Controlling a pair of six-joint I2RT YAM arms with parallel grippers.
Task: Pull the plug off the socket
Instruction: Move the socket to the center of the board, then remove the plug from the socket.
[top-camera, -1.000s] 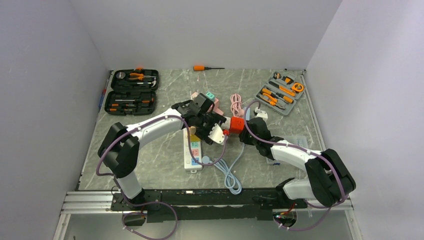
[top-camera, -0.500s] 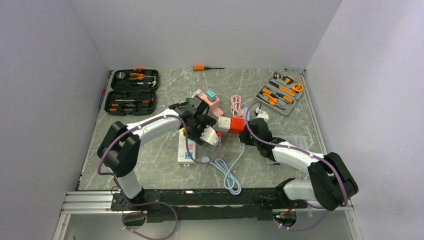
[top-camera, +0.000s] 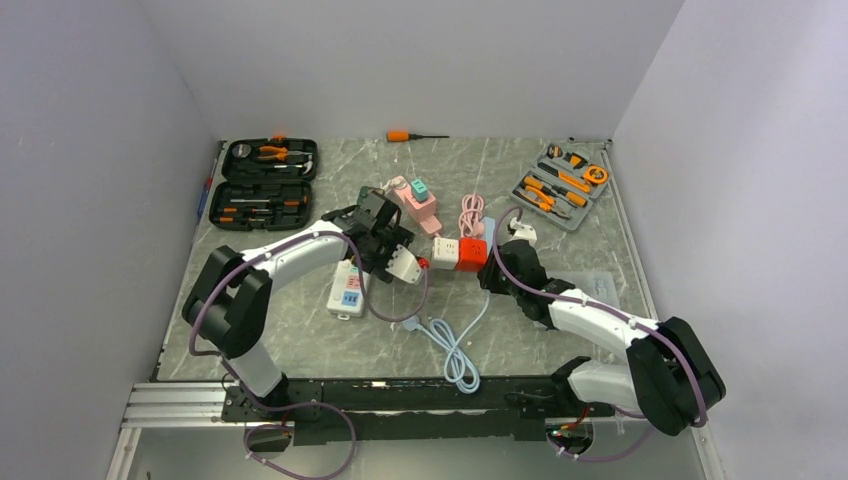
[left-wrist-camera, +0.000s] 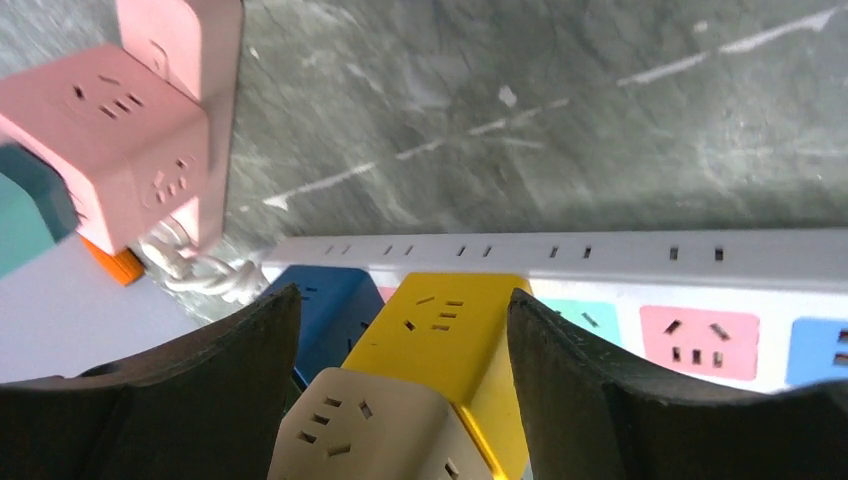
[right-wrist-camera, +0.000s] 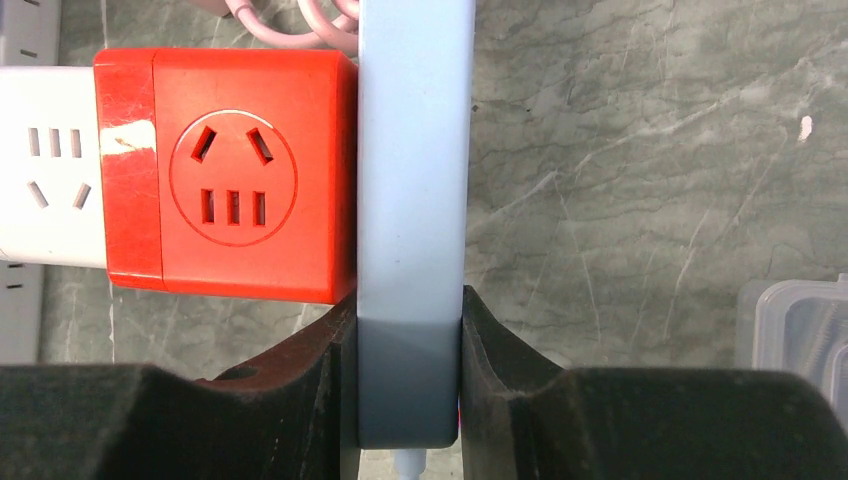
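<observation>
Clamping the power strip, right claw (right-wrist-camera: 408, 320) hides its base.

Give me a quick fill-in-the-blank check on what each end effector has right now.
1. The right end effector is clamped on a pale ____ bar.
2. The socket cube touching that bar's side is ____.
3. Between the fingers of the left end effector sits a ____ adapter, touching a cream block.

Missing words: blue; red; yellow.
</observation>
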